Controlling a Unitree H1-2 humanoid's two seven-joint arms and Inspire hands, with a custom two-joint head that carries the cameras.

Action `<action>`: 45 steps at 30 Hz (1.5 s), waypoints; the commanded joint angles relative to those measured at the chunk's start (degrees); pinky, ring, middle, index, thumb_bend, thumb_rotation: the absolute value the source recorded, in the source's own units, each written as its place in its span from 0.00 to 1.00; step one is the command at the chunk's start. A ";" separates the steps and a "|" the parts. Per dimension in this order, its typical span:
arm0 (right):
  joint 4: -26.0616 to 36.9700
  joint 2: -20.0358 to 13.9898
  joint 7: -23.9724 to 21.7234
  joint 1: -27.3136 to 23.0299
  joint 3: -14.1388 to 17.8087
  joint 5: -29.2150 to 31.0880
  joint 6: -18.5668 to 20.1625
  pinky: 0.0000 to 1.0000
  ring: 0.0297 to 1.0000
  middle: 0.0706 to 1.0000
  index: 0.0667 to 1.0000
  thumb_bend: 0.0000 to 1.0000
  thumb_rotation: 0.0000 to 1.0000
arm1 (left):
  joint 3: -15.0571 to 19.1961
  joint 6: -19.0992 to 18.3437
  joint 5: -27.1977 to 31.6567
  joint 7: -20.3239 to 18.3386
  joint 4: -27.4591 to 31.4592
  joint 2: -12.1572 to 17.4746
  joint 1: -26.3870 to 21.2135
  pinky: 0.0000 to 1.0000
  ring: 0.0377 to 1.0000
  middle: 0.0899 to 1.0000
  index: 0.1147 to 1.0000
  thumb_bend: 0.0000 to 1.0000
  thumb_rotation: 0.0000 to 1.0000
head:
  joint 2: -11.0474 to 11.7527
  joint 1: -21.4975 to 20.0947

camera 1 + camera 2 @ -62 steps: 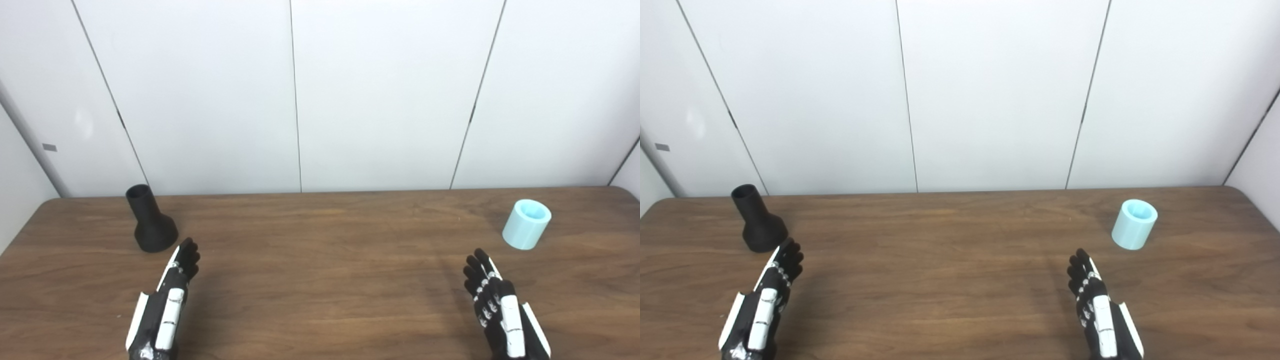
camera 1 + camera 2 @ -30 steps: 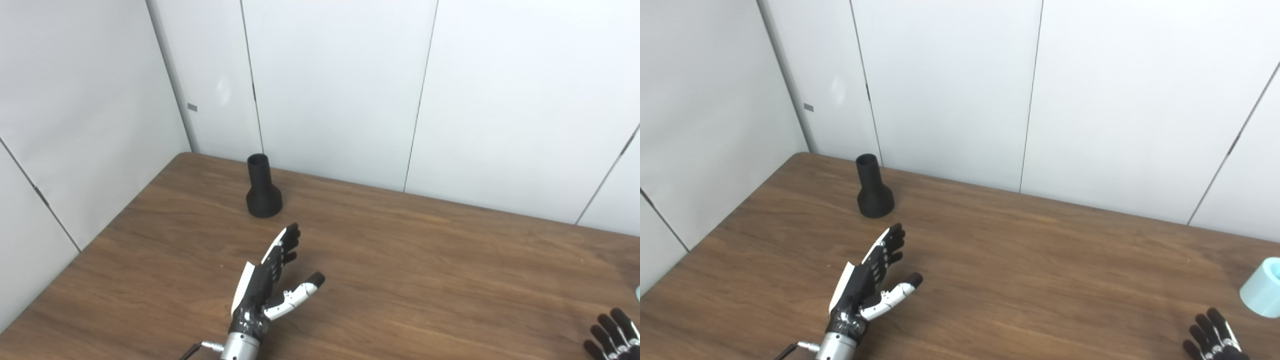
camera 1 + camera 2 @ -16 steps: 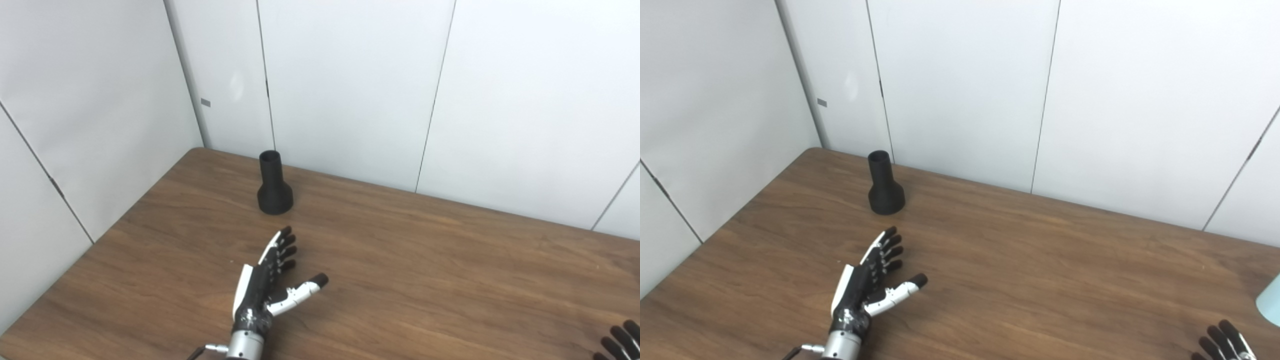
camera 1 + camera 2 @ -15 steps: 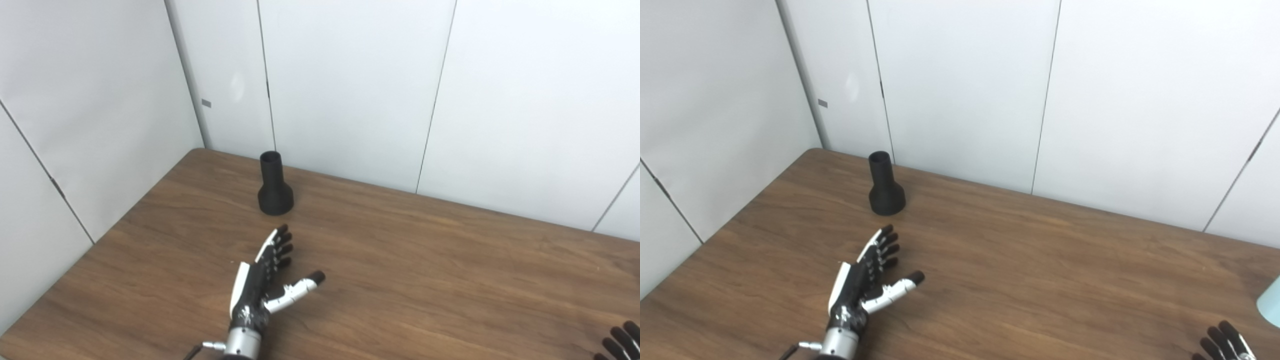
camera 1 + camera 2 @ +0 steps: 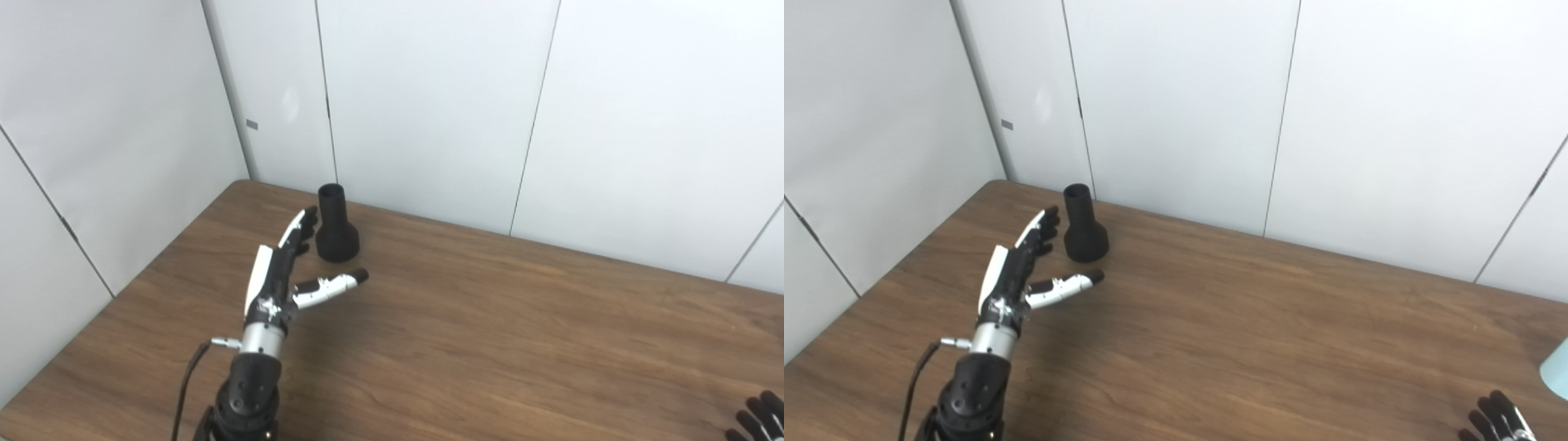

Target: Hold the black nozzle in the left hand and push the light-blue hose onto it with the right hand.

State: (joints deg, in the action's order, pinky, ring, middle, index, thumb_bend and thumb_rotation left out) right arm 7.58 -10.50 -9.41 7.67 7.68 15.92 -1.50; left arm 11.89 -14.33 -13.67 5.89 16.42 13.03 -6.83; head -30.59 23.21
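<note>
While right hand (image 5: 1497, 419) is cropped, light-blue hose (image 5: 1557, 372) barely shows.

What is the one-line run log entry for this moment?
phase: reach | left hand: open, beside nozzle, no grasp | right hand: idle at edge | hose: on table

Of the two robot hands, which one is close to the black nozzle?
The left hand, open, with its fingers beside the black nozzle near the back wall. The right hand sits far away, barely showing at the bottom right corner.
</note>
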 commanded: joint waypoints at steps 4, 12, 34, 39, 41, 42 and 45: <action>-1.44 -0.22 -1.47 -1.78 -0.07 1.18 -2.01 0.93 0.96 0.96 0.94 0.83 0.91 | 0.00 -1.10 -3.41 0.37 -1.44 3.70 -3.82 0.96 0.93 0.92 0.91 0.94 0.24 | 0.01 -0.15; -2.72 0.16 -1.97 -2.25 -0.50 0.76 -2.96 0.91 0.96 0.96 0.95 0.78 0.95 | 0.04 -3.41 -3.59 -0.73 -8.31 7.61 -7.54 0.86 0.93 0.95 0.94 0.92 0.27 | 0.31 -0.54; -1.69 0.92 -1.52 -2.17 -1.19 -0.42 -2.51 0.93 0.96 0.97 0.96 0.76 0.98 | -7.93 -5.01 -5.25 -7.23 -26.13 16.04 -20.85 0.97 1.00 1.00 0.99 1.00 0.36 | 0.46 -1.66; -1.38 1.06 -1.34 -2.06 -1.38 -1.04 -2.70 0.94 0.96 0.96 0.95 0.77 0.98 | -11.83 -7.67 -8.41 -8.30 -29.07 17.13 -24.28 0.98 1.00 1.00 0.99 1.00 0.41 | 0.46 -1.86; -1.09 1.12 -1.19 -1.98 -1.52 -1.38 -2.57 0.94 0.96 0.96 0.95 0.77 0.99 | -13.65 -7.90 -10.32 -8.07 -30.42 17.53 -25.51 0.99 1.00 1.00 0.99 1.00 0.43 | 0.45 -1.96; -0.97 1.11 -1.18 -1.95 -1.56 -1.43 -2.45 0.94 0.97 0.97 0.95 0.77 0.99 | -14.33 -7.67 -10.99 -7.77 -31.23 17.58 -26.03 1.00 1.00 0.99 0.98 1.00 0.44 | 0.45 -2.04; -0.57 1.10 -1.07 -1.85 -1.64 -1.52 -2.15 0.94 0.97 0.97 0.96 0.77 0.99 | -15.37 -8.37 -12.03 -7.44 -32.87 17.18 -27.37 0.97 1.00 0.98 0.95 1.00 0.44 | 0.34 -2.27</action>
State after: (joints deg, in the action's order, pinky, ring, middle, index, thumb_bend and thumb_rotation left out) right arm 5.76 -9.60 -10.38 5.64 6.20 14.46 -2.86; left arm -3.82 -22.57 -24.39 -2.90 -17.00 28.51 -30.91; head -30.23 20.92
